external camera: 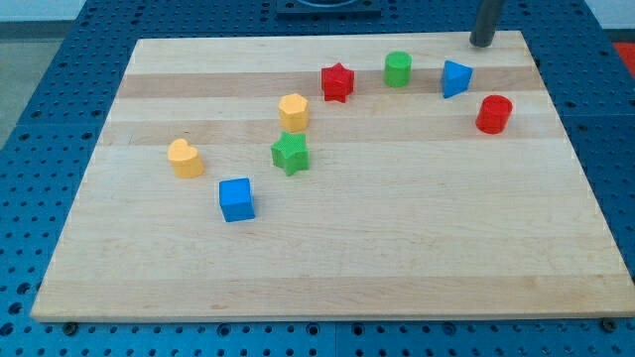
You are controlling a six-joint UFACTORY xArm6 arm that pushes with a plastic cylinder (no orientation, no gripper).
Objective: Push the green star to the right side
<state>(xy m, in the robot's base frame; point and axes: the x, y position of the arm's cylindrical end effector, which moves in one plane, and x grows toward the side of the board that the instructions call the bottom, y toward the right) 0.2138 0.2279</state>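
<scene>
The green star (290,153) is sitting left of the board's middle, just beside the yellow block (294,111) and near the blue cube (236,198), while my tip (482,43), a bare rod grasping nothing, is standing well apart at the view's top right, needing to circle round to the star's left side before pushing rightward.
</scene>
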